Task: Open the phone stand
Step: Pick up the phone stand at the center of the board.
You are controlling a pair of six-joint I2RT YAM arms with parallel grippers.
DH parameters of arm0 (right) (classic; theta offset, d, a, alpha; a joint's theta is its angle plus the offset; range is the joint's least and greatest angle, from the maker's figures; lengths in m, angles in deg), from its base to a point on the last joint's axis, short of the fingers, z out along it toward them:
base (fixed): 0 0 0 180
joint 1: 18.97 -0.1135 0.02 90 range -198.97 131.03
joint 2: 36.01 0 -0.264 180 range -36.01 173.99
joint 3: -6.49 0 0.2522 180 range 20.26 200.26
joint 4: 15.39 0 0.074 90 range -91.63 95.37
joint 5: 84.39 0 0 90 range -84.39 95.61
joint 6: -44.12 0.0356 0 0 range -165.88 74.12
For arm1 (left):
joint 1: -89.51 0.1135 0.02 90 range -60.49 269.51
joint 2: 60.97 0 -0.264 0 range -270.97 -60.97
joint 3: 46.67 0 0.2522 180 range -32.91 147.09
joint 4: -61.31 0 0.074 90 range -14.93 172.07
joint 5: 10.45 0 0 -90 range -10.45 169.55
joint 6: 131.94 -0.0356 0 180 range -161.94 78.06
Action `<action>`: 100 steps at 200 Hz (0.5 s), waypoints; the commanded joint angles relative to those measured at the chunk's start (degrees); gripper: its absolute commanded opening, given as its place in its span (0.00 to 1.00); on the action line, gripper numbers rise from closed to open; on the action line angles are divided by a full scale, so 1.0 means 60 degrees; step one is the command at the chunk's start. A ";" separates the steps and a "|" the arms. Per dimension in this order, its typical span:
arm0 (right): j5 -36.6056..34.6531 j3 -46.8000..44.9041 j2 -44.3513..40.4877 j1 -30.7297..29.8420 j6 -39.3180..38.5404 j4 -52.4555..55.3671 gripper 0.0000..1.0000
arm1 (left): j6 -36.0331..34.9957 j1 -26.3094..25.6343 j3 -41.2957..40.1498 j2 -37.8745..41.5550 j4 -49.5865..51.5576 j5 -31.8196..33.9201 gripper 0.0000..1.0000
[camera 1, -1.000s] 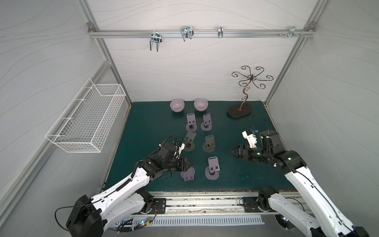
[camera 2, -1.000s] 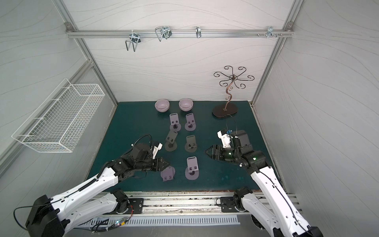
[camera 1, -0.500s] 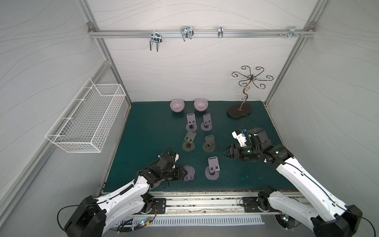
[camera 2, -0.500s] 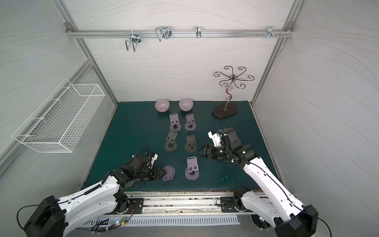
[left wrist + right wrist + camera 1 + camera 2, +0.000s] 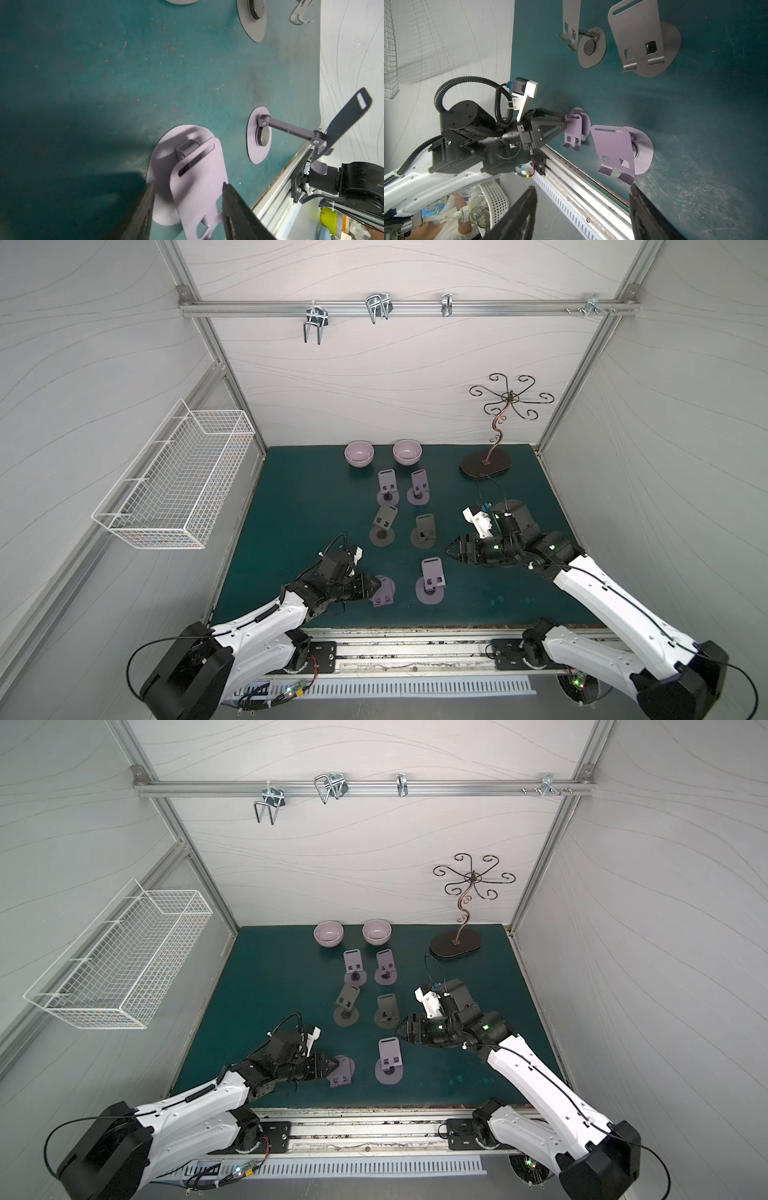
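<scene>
Left gripper low at the front left of the mat, on the target stand. The stand sits near the mat's front edge, just left of a second purple stand whose plate is raised on its arm. Target plate lies close over its round base, only slightly lifted (hinge block just visible in the left wrist view). Left jaws parted and straddling the plate: one finger against the plate's edge, a strip of base showing between the other finger and the plate, so not clamped. Right gripper hovers above the mat just right of a grey stand, jaws wide, nothing between them, well apart from the target.
</scene>
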 commanded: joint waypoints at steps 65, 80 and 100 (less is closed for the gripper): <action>-0.0179 0.0077 0.0034 -0.0227 0.0133 -0.0305 0.66 | -0.0294 0.0148 0.0521 -0.1071 -0.1364 -0.1144 0.51; -0.0172 0.0065 0.0027 -0.0241 0.0112 -0.0308 0.66 | -0.0337 0.0142 0.0565 -0.1348 -0.1459 -0.1172 0.51; -0.0191 0.0019 -0.0009 -0.0249 0.0092 -0.0309 0.67 | -0.0352 0.0144 0.0611 -0.1732 -0.1698 -0.1202 0.50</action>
